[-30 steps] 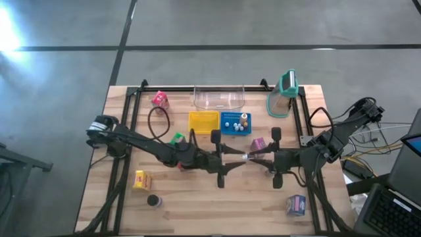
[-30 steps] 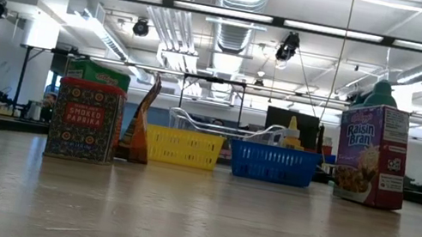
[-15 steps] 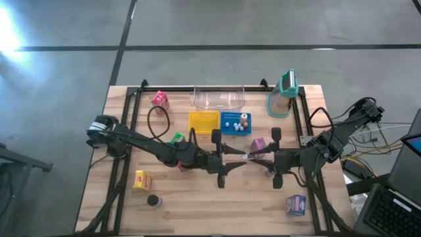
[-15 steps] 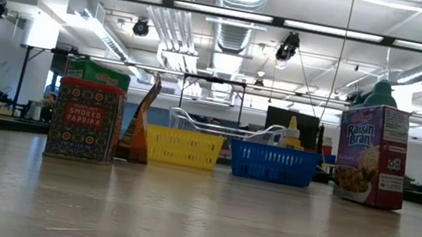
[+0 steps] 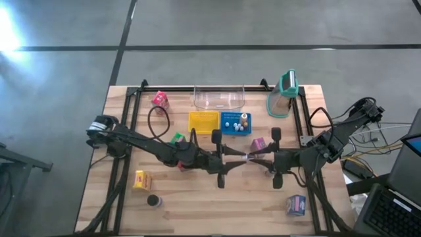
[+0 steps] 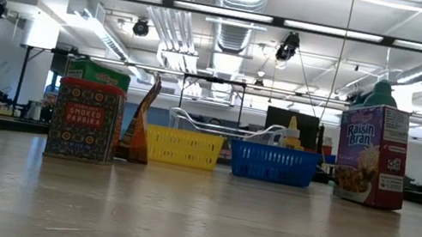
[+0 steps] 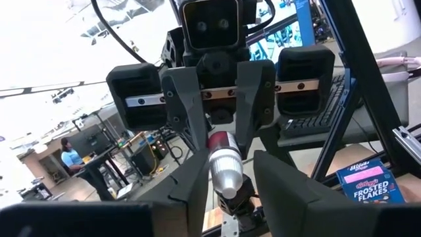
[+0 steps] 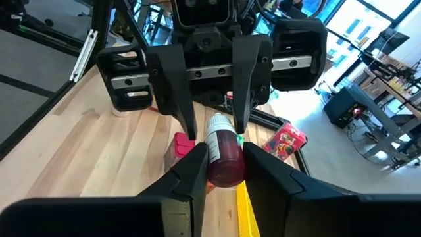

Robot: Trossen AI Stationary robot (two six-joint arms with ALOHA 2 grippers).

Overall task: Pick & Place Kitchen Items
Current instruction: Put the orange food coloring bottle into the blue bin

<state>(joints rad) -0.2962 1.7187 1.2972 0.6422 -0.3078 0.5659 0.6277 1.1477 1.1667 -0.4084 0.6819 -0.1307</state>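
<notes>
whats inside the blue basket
From above, the blue basket holds several tiny white balls and a small bottle-like piece at its right end. In the low view its front wall hides the balls; only a yellow pointed tip shows above the rim.

A small bottle [image 8: 222,149] with dark red contents and a silver cap is held level between the two facing end effectors, red end in the right end effector [image 8: 218,172], cap end in the left end effector [image 7: 227,186].
</notes>
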